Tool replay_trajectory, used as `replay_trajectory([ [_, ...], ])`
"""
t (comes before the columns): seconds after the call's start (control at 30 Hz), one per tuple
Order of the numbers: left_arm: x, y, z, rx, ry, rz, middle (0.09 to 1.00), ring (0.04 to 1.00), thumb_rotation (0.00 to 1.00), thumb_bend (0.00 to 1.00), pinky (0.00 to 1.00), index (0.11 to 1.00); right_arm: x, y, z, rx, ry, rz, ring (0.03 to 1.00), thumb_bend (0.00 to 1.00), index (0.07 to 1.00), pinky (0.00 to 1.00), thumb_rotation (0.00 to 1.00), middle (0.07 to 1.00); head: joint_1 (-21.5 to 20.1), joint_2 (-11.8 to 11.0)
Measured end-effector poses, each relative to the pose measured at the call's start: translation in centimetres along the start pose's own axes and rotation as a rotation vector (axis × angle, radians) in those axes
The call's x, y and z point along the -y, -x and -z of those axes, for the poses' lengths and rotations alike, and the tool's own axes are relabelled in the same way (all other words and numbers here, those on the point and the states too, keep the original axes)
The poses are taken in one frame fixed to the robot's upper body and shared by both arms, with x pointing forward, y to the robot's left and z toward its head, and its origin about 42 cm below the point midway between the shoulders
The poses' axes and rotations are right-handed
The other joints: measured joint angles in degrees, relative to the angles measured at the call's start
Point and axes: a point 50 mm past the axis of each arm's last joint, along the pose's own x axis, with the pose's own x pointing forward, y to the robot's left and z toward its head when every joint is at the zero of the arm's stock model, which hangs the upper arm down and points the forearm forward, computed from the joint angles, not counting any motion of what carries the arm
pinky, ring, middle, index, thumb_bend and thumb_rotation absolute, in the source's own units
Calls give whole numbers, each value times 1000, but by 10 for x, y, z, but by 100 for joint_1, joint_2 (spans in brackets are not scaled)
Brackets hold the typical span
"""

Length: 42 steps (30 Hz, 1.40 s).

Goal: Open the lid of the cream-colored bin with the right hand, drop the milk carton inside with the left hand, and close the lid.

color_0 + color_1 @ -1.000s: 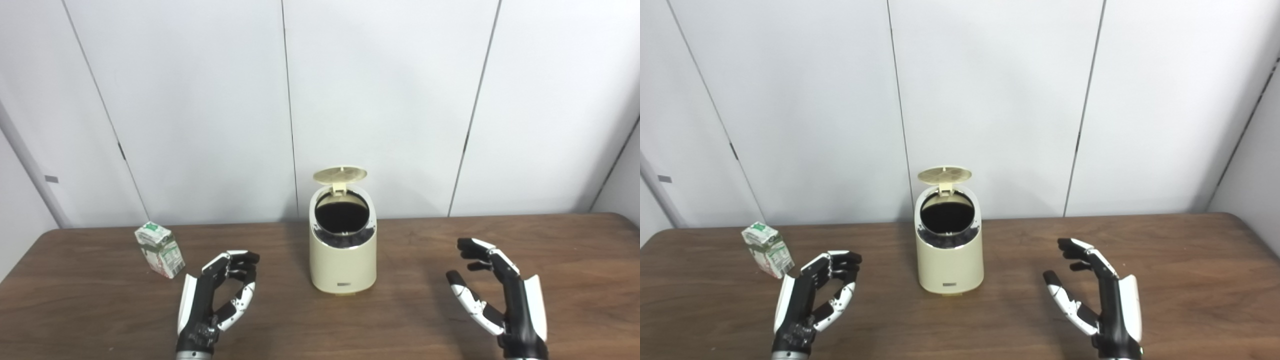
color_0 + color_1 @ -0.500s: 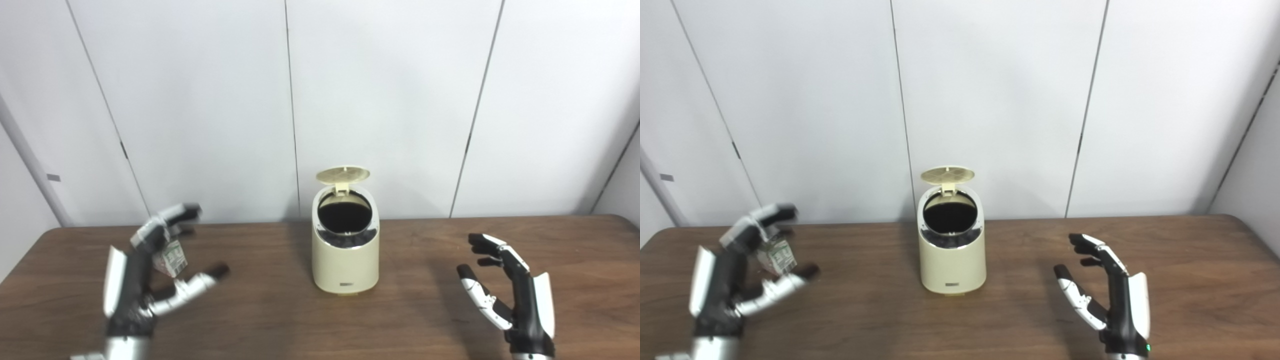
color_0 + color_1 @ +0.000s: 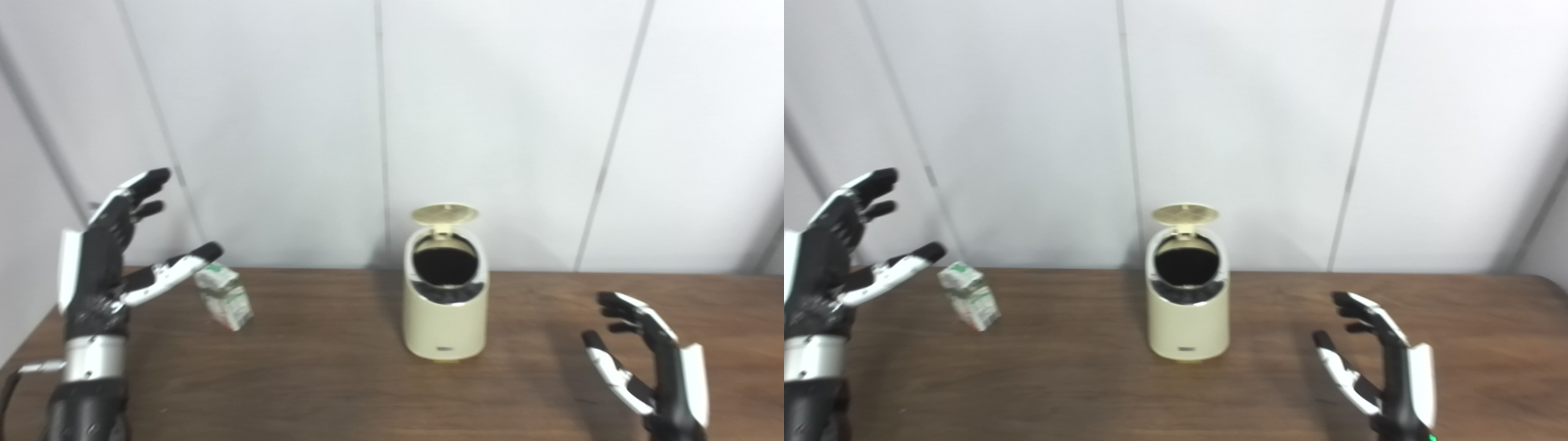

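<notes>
On the table (image 3: 343,380), the carton (image 3: 224,296) stands at far left, well apart from the bin (image 3: 445,306), whose lid (image 3: 444,214) is up. Left hand (image 3: 107,245) hangs spread above the carton's left, holding nothing. Right hand (image 3: 655,361) waits spread at near right.

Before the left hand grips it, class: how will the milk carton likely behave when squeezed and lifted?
The milk carton stands upright, so a nudge would probably topple it. Its thin paperboard walls may dent under the open left hand. It is small, so likely light.
</notes>
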Motion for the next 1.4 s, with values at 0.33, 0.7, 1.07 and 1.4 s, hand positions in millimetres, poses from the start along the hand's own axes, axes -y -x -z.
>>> replay_trajectory([
  [0.33,16,12,28,-187,-55,-15,913,879,420,915,768,913,24,-7,19,-25,20,-9,671,219,688,551,390,702,1494,-97],
  [0.7,33,27,61,-352,-117,1,930,912,436,931,824,955,41,-6,27,-52,22,-3,415,414,684,261,798,603,1759,53],
  [1.07,40,33,85,-406,-114,56,947,928,439,976,836,973,55,-4,32,-79,39,9,473,533,666,291,866,650,1742,176],
  [1.4,42,32,99,-412,-165,96,944,925,486,1000,835,960,56,-3,32,-85,43,0,531,635,661,349,893,628,1724,150],
])
